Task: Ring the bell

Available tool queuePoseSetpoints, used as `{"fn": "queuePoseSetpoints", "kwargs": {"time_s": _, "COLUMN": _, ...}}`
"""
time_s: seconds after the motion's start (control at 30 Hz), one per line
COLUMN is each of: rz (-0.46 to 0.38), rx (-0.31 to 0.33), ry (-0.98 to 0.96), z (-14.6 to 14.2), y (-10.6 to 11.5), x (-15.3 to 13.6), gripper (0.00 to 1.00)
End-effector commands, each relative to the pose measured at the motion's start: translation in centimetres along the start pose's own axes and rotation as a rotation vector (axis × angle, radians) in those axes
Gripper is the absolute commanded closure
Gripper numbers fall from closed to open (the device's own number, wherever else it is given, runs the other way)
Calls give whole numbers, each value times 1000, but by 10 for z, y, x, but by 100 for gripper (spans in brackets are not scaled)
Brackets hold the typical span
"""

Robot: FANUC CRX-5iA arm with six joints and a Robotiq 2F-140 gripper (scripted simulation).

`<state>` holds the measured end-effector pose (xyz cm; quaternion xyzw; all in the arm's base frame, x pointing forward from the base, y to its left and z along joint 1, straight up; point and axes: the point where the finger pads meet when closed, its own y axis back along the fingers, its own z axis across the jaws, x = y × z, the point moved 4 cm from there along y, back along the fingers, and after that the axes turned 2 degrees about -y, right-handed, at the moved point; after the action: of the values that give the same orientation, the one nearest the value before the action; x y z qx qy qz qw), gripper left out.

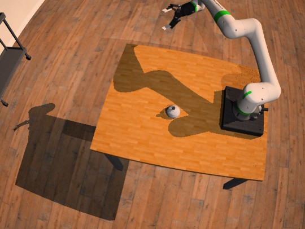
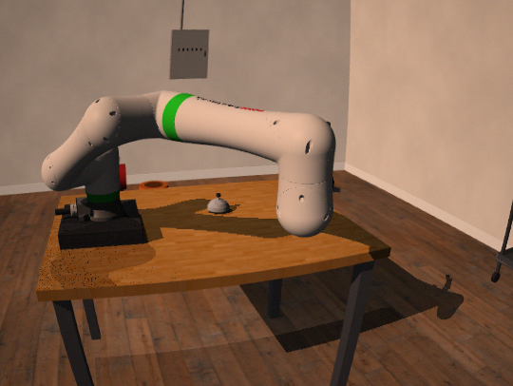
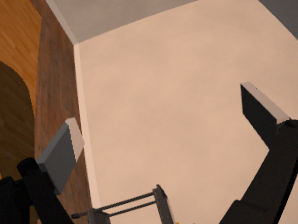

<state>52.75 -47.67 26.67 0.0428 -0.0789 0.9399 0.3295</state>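
A small silver dome bell [image 1: 173,111] [image 2: 218,205] with a dark button on top stands near the middle of the wooden table [image 1: 141,146] [image 2: 199,261]. My gripper [image 1: 167,19] [image 3: 158,115] is open and empty. It is raised far from the bell, out past the table's far edge in the top view. In the exterior view the gripper is hidden behind the arm's elbow [image 2: 304,190]. The wrist view shows the two spread fingers against a beige wall and a strip of table; the bell is not in it.
The arm's dark base block [image 1: 243,124] [image 2: 102,230] sits on one end of the table. A grey wheeled cart [image 1: 9,62] [image 3: 127,212] stands on the floor off to the side. An orange ring [image 2: 153,184] lies on the floor behind the table.
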Motion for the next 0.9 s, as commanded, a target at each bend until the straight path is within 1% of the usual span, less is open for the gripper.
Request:
{"fn": "queuePoseSetpoints", "kwargs": {"time_s": 0.0, "rz": 0, "rx": 0, "ry": 0, "z": 0, "y": 0, "x": 0, "gripper": 0}}
{"fn": "queuePoseSetpoints", "kwargs": {"time_s": 0.57, "rz": 0, "rx": 0, "ry": 0, "z": 0, "y": 0, "x": 0, "gripper": 0}}
{"fn": "queuePoseSetpoints", "kwargs": {"time_s": 0.63, "rz": 2, "rx": 5, "ry": -4, "z": -1, "y": -3, "x": 0, "gripper": 0}}
{"fn": "queuePoseSetpoints", "kwargs": {"time_s": 0.7, "rz": 7, "rx": 21, "ry": -18, "z": -4, "y": -15, "x": -1, "gripper": 0}}
{"fn": "queuePoseSetpoints", "kwargs": {"time_s": 0.73, "rz": 12, "rx": 34, "ry": -29, "z": -7, "y": -24, "x": -1, "gripper": 0}}
{"fn": "queuePoseSetpoints", "kwargs": {"time_s": 0.8, "rz": 26, "rx": 77, "ry": -63, "z": -16, "y": -52, "x": 0, "gripper": 0}}
{"fn": "queuePoseSetpoints", "kwargs": {"time_s": 0.87, "rz": 37, "rx": 108, "ry": -85, "z": -23, "y": -72, "x": 2, "gripper": 0}}
